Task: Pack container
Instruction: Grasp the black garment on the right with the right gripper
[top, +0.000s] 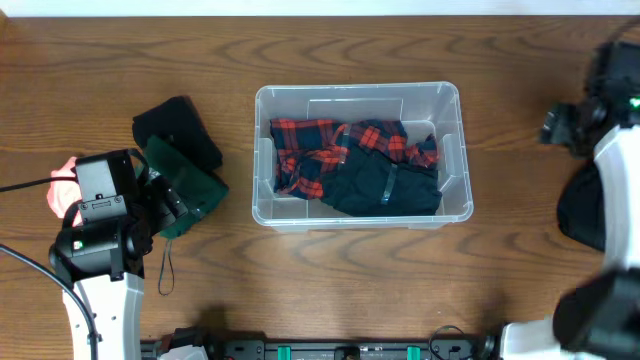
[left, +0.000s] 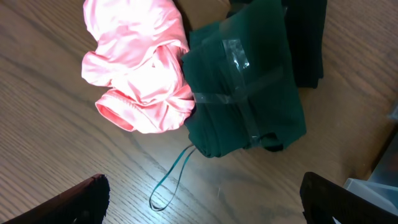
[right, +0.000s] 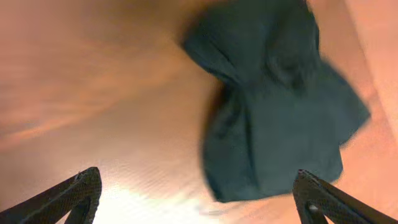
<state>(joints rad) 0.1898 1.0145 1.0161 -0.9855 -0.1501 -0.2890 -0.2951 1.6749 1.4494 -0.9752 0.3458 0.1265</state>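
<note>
The left jaws stand wide apart and hold nothing, near the counter's (left: 50, 143) left edge. Below them lies a green taped bundle (left: 245, 93), with a pink garment (left: 140, 74) touching its side and a green cord loop (left: 171, 183) beside it. The right jaws, also spread wide and empty, hang above a blurred dark cloth (right: 273, 118) near the right edge. The container (top: 357, 89) sits mid-counter, well apart from both, holding red plaid fabric (top: 305, 150) and a dark garment (top: 385, 185).
</note>
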